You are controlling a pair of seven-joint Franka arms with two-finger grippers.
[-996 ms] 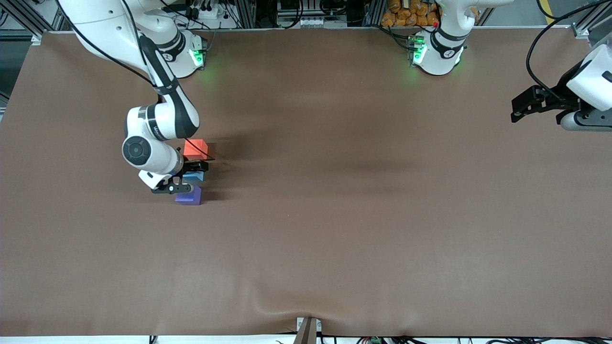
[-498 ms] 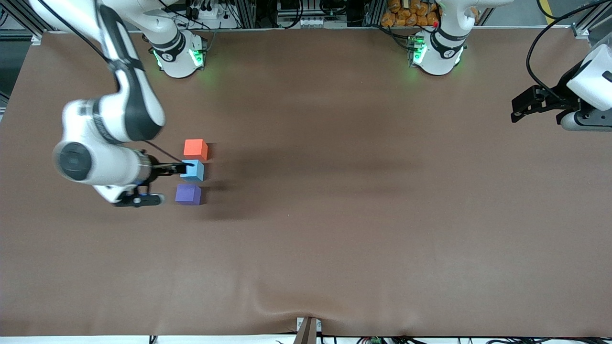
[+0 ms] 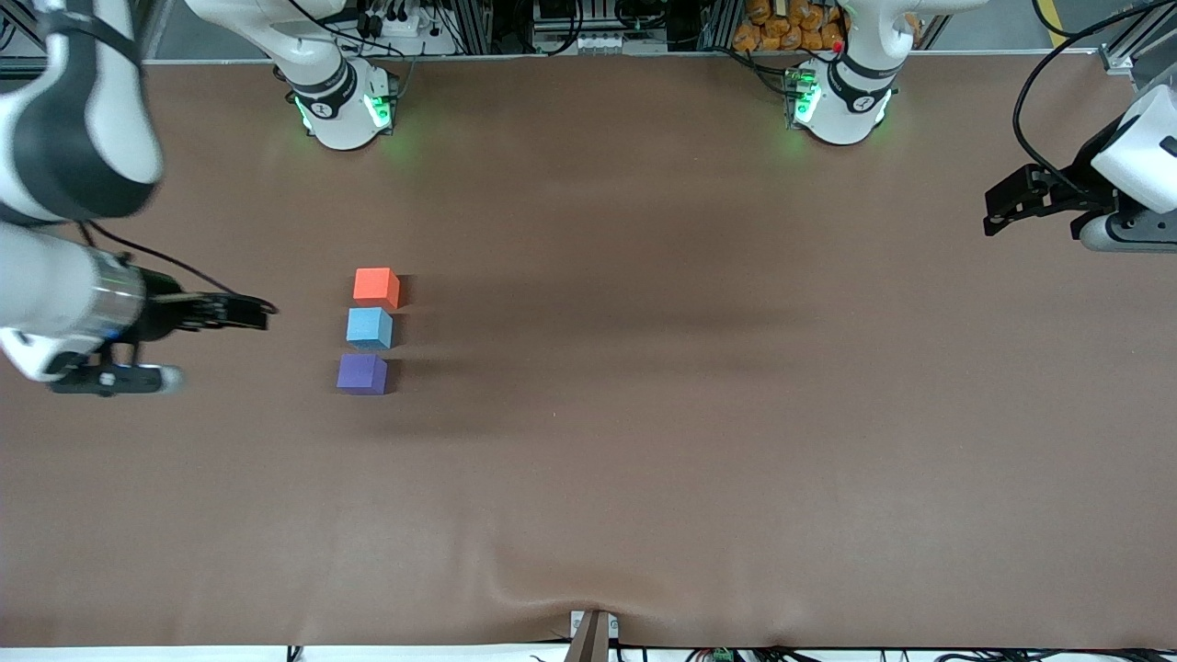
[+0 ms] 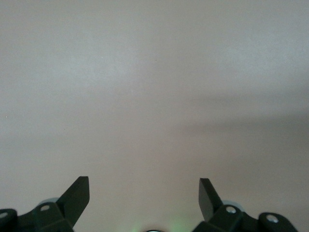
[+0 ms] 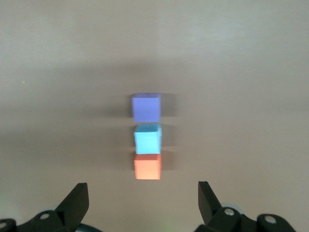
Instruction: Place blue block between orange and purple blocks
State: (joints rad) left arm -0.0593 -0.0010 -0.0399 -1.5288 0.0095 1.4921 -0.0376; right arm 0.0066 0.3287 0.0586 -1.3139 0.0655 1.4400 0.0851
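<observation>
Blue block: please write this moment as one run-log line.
blue block: on table, between orange block and purple block | right gripper: open, beside the row | left gripper: open, waiting

The counter (image 3: 644, 441) wears a matt brown cloth, lightly rippled at its near edge. The orange block (image 3: 375, 286), blue block (image 3: 369, 327) and purple block (image 3: 361, 374) look matt and smooth. Both arms have glossy white plastic shells.
</observation>
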